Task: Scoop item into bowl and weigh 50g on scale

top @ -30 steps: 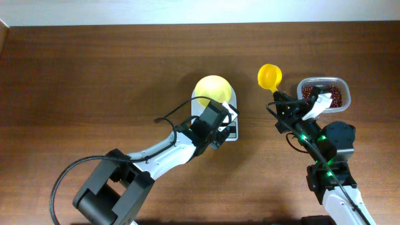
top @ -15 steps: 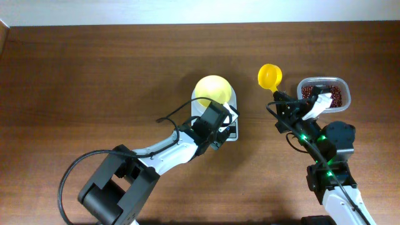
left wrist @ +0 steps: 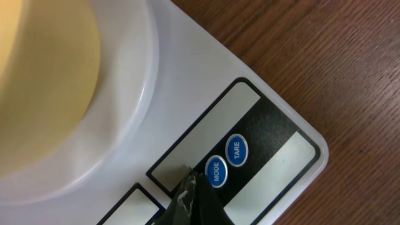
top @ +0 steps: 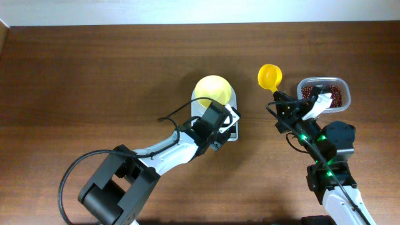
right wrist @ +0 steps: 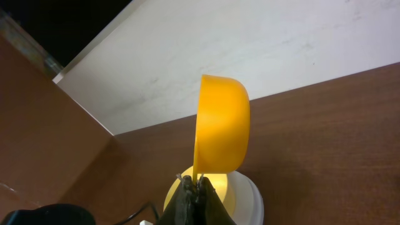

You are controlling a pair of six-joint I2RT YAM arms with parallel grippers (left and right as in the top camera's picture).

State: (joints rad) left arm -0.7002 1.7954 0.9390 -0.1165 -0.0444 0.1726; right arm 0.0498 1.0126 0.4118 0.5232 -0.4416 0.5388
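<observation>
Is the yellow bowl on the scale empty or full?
Empty: seen from overhead, the bowl on the scale shows only plain yellow inside, nothing in it.

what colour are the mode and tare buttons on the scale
The buttons are blue, clearest in the left wrist view.

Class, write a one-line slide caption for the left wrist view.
The shut left claw points beside the MODE button of the white scale, which carries the pale yellow bowl.

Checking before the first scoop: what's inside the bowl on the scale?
Nothing visible: the bowl shows only bare pale yellow. From overhead, the left arm covers its near edge.
</observation>
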